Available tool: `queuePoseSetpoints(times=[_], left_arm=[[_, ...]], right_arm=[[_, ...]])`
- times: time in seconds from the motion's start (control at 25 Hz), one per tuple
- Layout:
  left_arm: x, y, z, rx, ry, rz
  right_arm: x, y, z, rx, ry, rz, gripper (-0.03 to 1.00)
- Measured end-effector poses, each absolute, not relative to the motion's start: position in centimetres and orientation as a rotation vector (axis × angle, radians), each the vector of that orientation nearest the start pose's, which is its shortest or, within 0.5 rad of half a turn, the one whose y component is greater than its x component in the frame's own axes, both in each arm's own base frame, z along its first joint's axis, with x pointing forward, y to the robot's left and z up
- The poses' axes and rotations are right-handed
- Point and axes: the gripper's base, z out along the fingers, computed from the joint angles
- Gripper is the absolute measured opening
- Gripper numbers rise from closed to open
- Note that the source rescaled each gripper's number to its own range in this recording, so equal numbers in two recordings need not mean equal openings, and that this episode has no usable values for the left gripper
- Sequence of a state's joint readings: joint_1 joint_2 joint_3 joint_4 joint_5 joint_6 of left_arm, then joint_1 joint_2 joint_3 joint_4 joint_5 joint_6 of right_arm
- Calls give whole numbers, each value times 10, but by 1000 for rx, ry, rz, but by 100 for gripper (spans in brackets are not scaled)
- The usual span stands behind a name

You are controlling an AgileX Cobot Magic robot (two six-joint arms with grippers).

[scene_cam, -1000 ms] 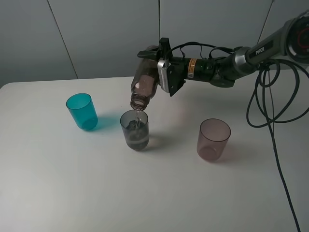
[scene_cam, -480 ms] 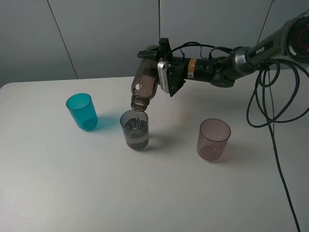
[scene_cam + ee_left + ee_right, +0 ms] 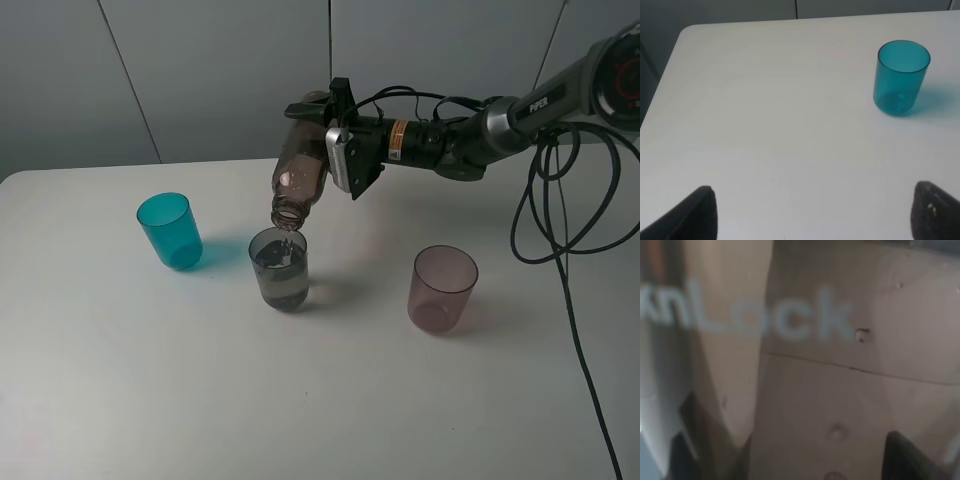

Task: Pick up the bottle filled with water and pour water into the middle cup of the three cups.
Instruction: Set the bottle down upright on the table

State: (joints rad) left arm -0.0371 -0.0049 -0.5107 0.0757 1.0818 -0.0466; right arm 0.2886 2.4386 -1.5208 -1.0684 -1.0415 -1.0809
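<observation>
My right gripper (image 3: pixel 325 135) is shut on the smoky-brown bottle (image 3: pixel 300 170) and holds it tilted mouth-down over the middle cup (image 3: pixel 279 268), a smoky-grey tumbler with water in it. The bottle mouth hangs just above the cup's rim. The teal cup (image 3: pixel 170 230) stands to its left and the pinkish-mauve cup (image 3: pixel 442 289) to its right. The right wrist view is filled by the bottle's wall (image 3: pixel 805 365) close up. The left wrist view shows the teal cup (image 3: pixel 900 78) and my left gripper (image 3: pixel 812 212) open, its fingertips (image 3: pixel 697 215) apart at the frame's edge.
The white table (image 3: pixel 300 400) ends at its left edge (image 3: pixel 670 65). Black cables (image 3: pixel 560 230) hang from the right arm across the table's right side. A grey wall stands behind the table.
The bottle and arm have barely moved. The water level in the middle cup has risen slightly and the visible stream has thinned.
</observation>
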Motion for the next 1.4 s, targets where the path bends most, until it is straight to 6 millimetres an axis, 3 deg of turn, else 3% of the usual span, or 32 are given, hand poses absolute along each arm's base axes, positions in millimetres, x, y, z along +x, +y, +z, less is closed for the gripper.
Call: queuePoseSetpoints(times=[0.6, 1.4], left_arm=[[-8, 6, 279, -13, 2048, 40], [-8, 6, 279, -13, 2048, 40]], right_arm=[[445, 204, 98, -1660, 234, -421, 5], [437, 205, 98, -1518, 479, -130, 5]])
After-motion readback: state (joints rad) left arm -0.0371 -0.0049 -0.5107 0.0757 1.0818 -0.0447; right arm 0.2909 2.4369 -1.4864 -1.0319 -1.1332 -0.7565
